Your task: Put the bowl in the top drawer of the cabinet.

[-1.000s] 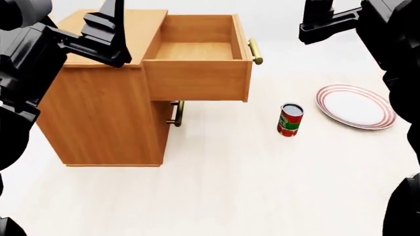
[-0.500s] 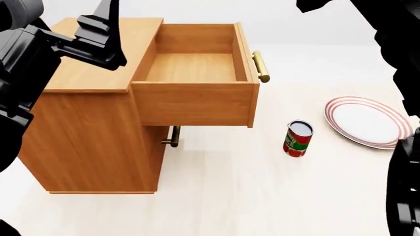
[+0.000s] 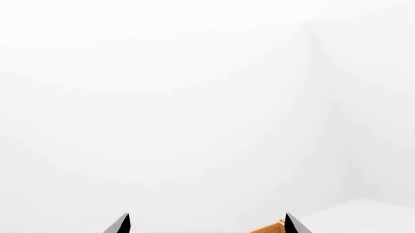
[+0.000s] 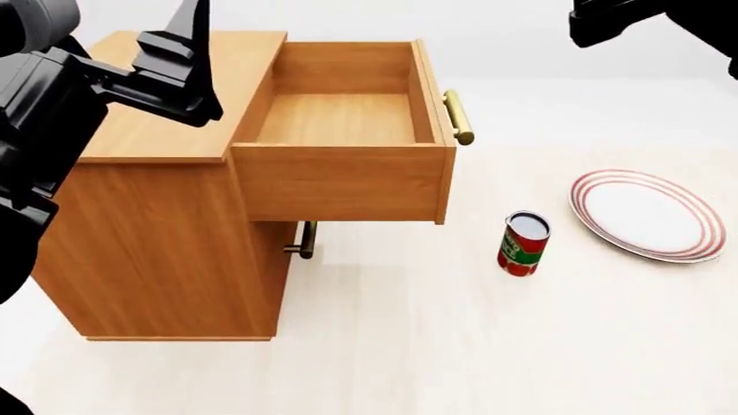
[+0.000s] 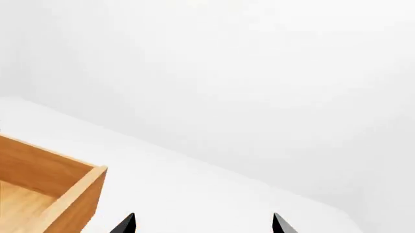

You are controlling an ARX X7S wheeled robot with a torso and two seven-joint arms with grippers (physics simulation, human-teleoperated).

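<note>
The bowl is out of view in every frame. The orange-brown cabinet (image 4: 162, 207) stands at the left, and its top drawer (image 4: 340, 121) is pulled out, with nothing inside and the brass handle (image 4: 459, 117) facing right. My left gripper (image 4: 185, 52) hovers above the cabinet's flat top; in its wrist view the left gripper (image 3: 206, 224) is open, the tips far apart. My right arm (image 4: 617, 19) is raised at the upper right. The right gripper (image 5: 202, 224) is open and holds nothing, with a corner of the top drawer (image 5: 61, 194) beside it.
A red-labelled can (image 4: 524, 244) stands upright on the pale floor to the right of the drawer. A flat red-rimmed white plate (image 4: 645, 214) lies further right. The lower drawer's small brass handle (image 4: 304, 240) shows under the open drawer.
A second ago the head view shifted, making the cabinet larger and lower in frame. Since half a second ago my right arm has moved up to the view's upper right corner; the left arm has not moved.
</note>
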